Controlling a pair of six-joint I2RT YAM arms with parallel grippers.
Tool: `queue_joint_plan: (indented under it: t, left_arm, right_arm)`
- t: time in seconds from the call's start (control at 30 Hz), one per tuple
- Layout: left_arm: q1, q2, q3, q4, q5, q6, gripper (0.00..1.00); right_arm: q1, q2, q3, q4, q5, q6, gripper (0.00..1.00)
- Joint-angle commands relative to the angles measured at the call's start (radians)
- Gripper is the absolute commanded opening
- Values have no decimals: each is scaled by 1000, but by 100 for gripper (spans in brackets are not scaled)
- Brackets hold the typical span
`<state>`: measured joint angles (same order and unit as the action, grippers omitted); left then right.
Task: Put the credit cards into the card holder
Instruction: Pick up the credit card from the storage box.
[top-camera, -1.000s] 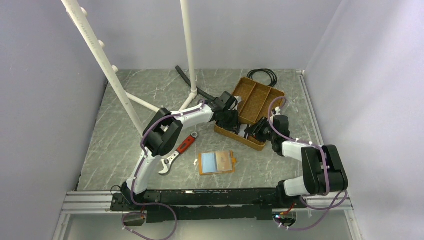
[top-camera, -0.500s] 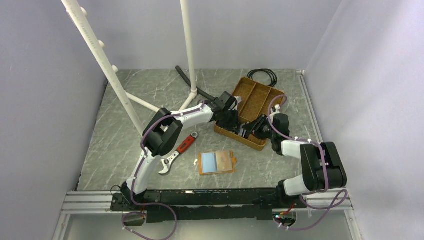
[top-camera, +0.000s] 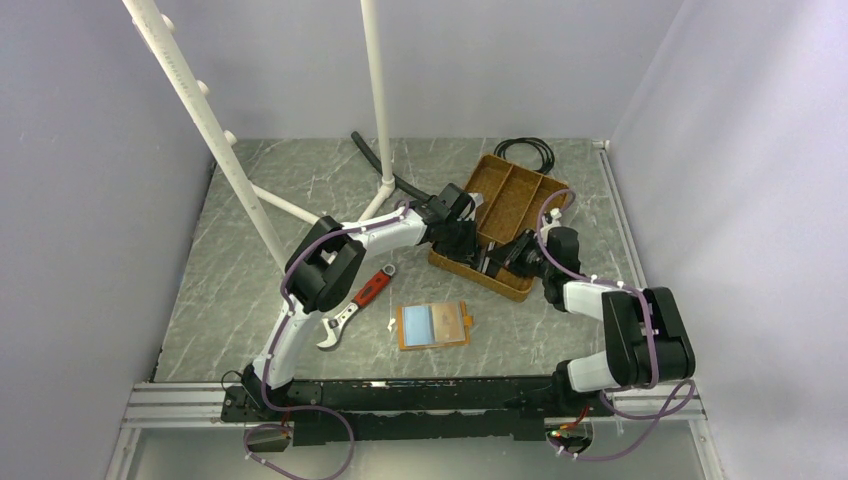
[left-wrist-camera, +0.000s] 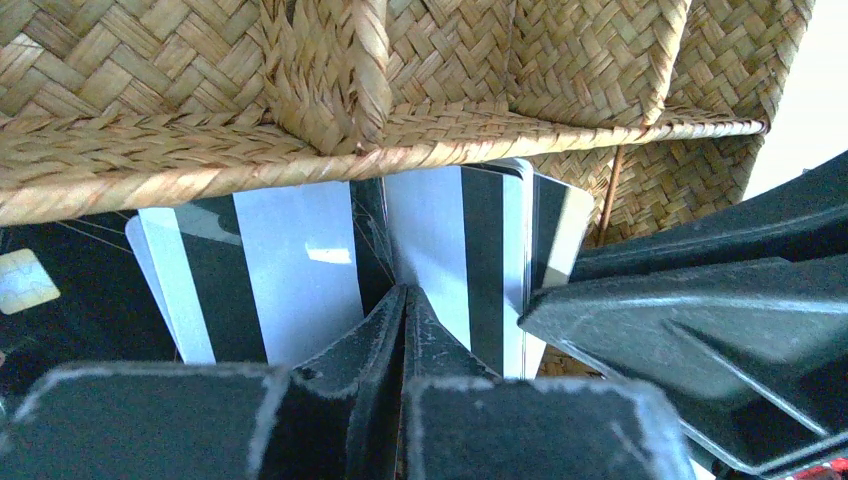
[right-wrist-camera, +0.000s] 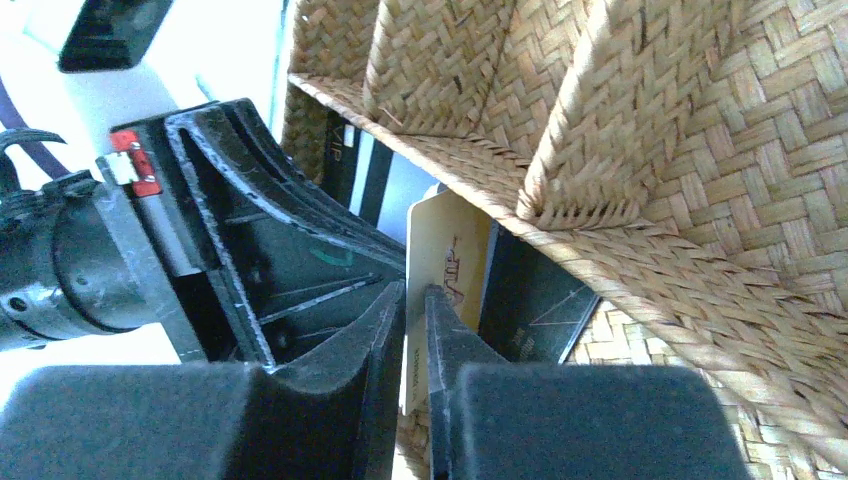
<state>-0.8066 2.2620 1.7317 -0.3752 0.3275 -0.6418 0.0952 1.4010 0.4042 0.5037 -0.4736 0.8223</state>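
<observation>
The credit cards stand on edge in the near compartment of the brown woven tray (top-camera: 520, 195). In the left wrist view they are black-and-white striped cards (left-wrist-camera: 290, 270). My left gripper (top-camera: 465, 245) is shut, its tips (left-wrist-camera: 405, 298) pressed together in front of them; I see no card between them. My right gripper (top-camera: 497, 262) is shut on a cream card (right-wrist-camera: 450, 255) with red print, beside a black card (right-wrist-camera: 535, 300). The card holder (top-camera: 432, 325) lies open on the table, orange-tan with bluish and tan panels, apart from both grippers.
A red-handled wrench (top-camera: 355, 300) lies left of the card holder. White pipe stand poles (top-camera: 378, 100) rise at the back left. A black cable (top-camera: 522, 150) lies behind the tray. The two grippers are close together at the tray's near wall (left-wrist-camera: 200, 160).
My right gripper has risen slightly at the tray's near compartment. The left arm and the card holder have not moved.
</observation>
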Motion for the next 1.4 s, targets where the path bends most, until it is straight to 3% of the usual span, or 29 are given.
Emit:
queue_joint_plan:
  t: [0.0,0.1,0.5,0.63,0.73,0.8,0.9,0.93,1.03,1.13,1.23,1.37]
  left_arm:
    - [-1,4,-34,-119,-33,41,9]
    - [-2,-3,-29,-126,-30,44,9]
    - [0,-48,3,-136,-5,46,14]
    - [3,-73,29,-146,33,52,28]
    - [15,-108,69,-179,74,59,51]
    - [32,-157,81,-203,102,65,61]
    - [62,-280,9,-199,163,67,90]
    - [76,-330,-33,-196,188,66,94]
    - [136,-526,-218,-127,280,40,97]
    - [210,-696,-494,122,490,-86,97]
    - [237,-822,-664,319,537,-208,98]
    - [238,-913,-777,404,506,-281,97]
  right_arm:
    - [-2,7,33,18,-2,-4,12]
    - [-2,-36,56,-104,36,-28,0]
    - [-2,-252,150,-571,229,-189,0]
    - [-2,-333,187,-676,304,-271,0]
    - [-2,-390,233,-761,333,-343,0]
    - [-3,-418,264,-790,292,-386,0]
    - [0,-439,297,-810,155,-404,0]
    - [0,-435,303,-804,81,-406,0]
    - [7,-407,299,-753,-167,-379,0]
    - [51,-371,271,-642,-383,-313,0]
    - [116,-350,232,-483,-435,-195,0]
    - [188,-337,192,-322,-441,-56,0]
